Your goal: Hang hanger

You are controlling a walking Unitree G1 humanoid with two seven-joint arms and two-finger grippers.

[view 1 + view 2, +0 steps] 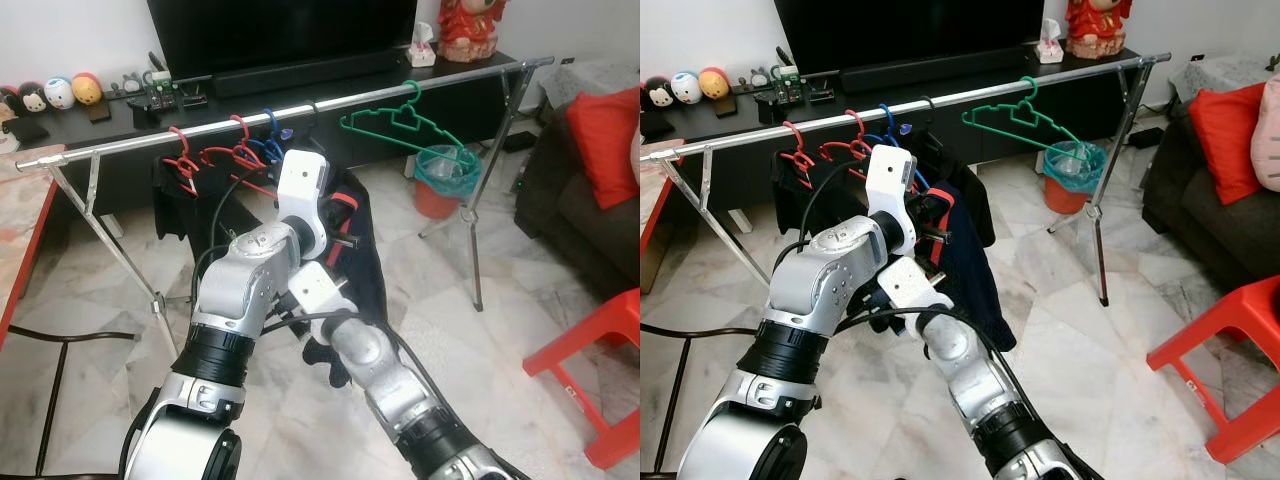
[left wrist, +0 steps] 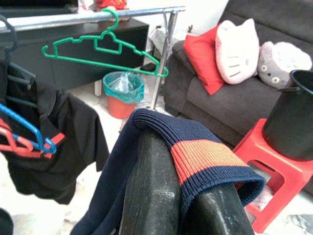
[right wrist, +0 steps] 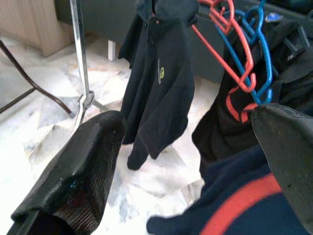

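Left gripper (image 2: 186, 196) jaws clenched on navy sweater (image 1: 965, 265), hanging lengthwise down; right gripper (image 3: 190, 161) jaws released.

A clothes rail (image 1: 300, 112) spans the room, and everything else sits relative to it. On the rail's left half hang several hangers (image 1: 235, 152) bunched together with a garment (image 3: 159, 78) below them; toward its right end hangs one hanger (image 1: 405, 125) alone. Behind the rail stands a low bench (image 1: 120, 115) carrying a television (image 1: 280, 30). A bin (image 1: 445, 180) sits beneath the rail's right end. A sofa (image 1: 590, 190) and a stool (image 1: 600, 360) lie right of the rail.
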